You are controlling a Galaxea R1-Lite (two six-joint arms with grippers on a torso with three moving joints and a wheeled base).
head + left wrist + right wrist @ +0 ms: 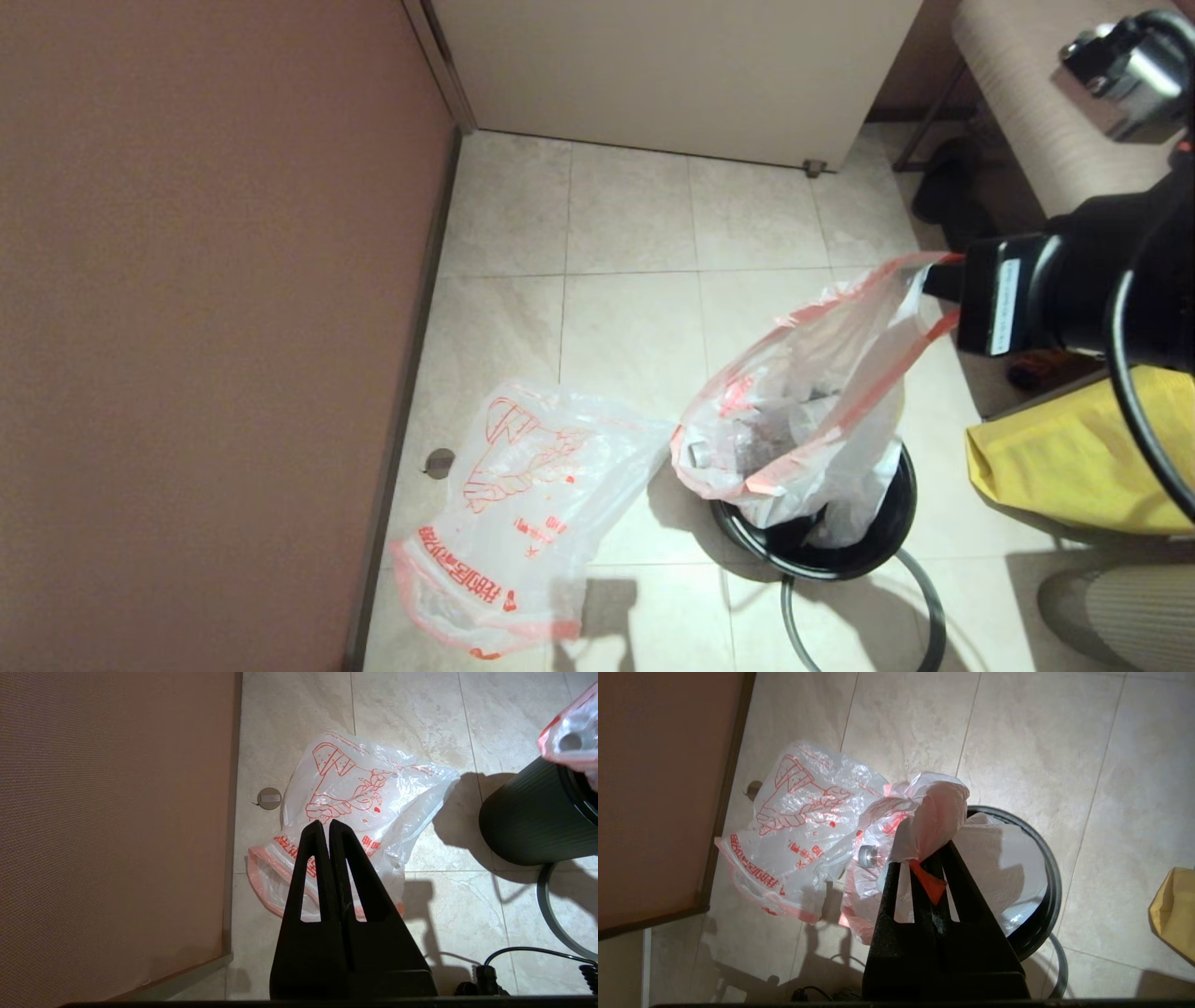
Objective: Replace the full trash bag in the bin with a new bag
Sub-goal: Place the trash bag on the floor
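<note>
The full trash bag point(803, 411) is lifted partway out of the black bin point(840, 560), its lower part still inside. My right gripper point(943, 280) is shut on its pink-orange hem; in the right wrist view an orange fold point(930, 884) sits pinched between the fingers. The grey hoop point(936, 607) lies on the floor against the bin. The new bag point(523, 495), with its red print, lies crumpled on the tiles left of the bin. My left gripper point(325, 822) hovers over that bag point(364, 779), shut and holding nothing.
A brown wall panel point(205, 327) runs along the left, close to the new bag. A yellow fabric bag point(1074, 457) sits right of the bin. A white cabinet point(672, 65) stands at the back. A round floor fitting point(439, 462) lies by the wall.
</note>
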